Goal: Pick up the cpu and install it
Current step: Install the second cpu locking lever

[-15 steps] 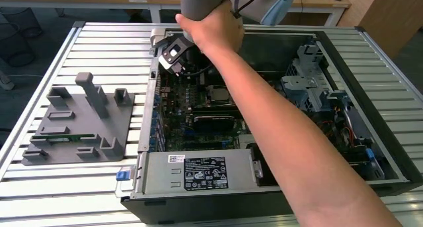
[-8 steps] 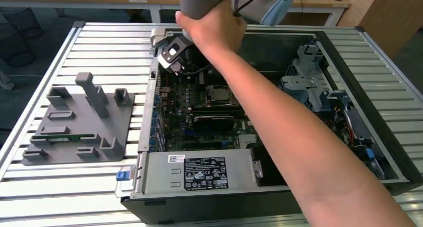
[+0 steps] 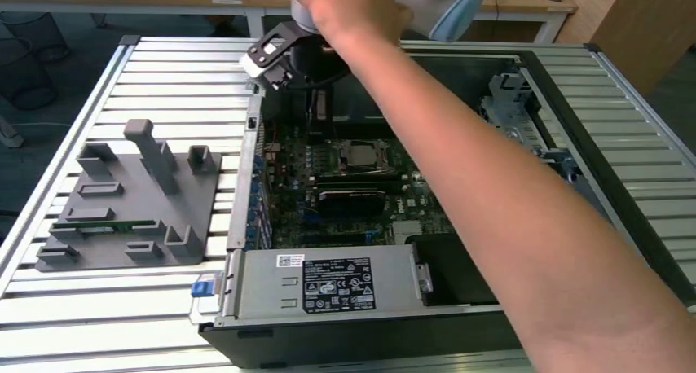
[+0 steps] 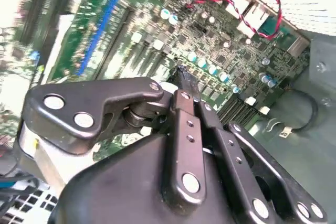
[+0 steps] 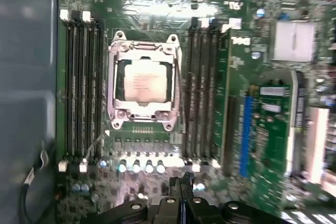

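The cpu [image 5: 142, 81] was seen in the first wrist view already seated in the silver socket frame [image 5: 143, 49] of the motherboard [image 5: 262, 129], flanked on both sides by banks of black memory slots [image 5: 83, 85], and it could also be made out in the exterior view inside the open computer case [image 3: 326, 291] laid on the slatted table [image 3: 163, 88]. The gripper [image 5: 182, 182] was held above the board, well apart from the cpu, its jaws brought together with nothing gripped between them. A person's arm [image 3: 490, 177] was stretched across the case, the hand [image 3: 342, 10] resting on the robot's wrist, while a grey fixture block [image 3: 125, 210] was left on the table beside the case.
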Robot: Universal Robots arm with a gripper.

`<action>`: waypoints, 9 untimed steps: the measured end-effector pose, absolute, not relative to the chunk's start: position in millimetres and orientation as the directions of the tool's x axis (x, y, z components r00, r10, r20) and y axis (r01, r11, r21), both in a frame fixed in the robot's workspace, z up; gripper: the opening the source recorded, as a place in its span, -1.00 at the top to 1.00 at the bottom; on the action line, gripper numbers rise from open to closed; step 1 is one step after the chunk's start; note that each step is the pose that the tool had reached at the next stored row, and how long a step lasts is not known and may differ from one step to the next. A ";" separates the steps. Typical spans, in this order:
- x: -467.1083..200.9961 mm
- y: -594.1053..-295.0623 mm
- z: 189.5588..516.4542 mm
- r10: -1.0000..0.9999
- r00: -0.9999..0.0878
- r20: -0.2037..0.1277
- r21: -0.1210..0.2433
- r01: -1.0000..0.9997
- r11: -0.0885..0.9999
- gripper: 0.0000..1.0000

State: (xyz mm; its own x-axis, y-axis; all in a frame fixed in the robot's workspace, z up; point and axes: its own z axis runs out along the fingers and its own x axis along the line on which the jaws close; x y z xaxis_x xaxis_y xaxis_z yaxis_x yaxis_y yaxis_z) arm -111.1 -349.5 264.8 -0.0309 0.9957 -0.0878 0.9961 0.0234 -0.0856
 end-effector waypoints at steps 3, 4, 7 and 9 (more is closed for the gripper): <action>-108.0 -348.6 276.8 0.993 -0.038 -0.113 -0.107 0.994 0.026 0.79; -107.2 -348.3 282.4 0.991 -0.041 -0.125 -0.117 0.993 0.026 0.79; -104.2 -345.8 300.0 0.986 -0.048 -0.162 -0.148 0.989 0.024 0.79; -102.2 -343.3 308.6 0.982 -0.051 -0.181 -0.164 0.986 0.020 0.79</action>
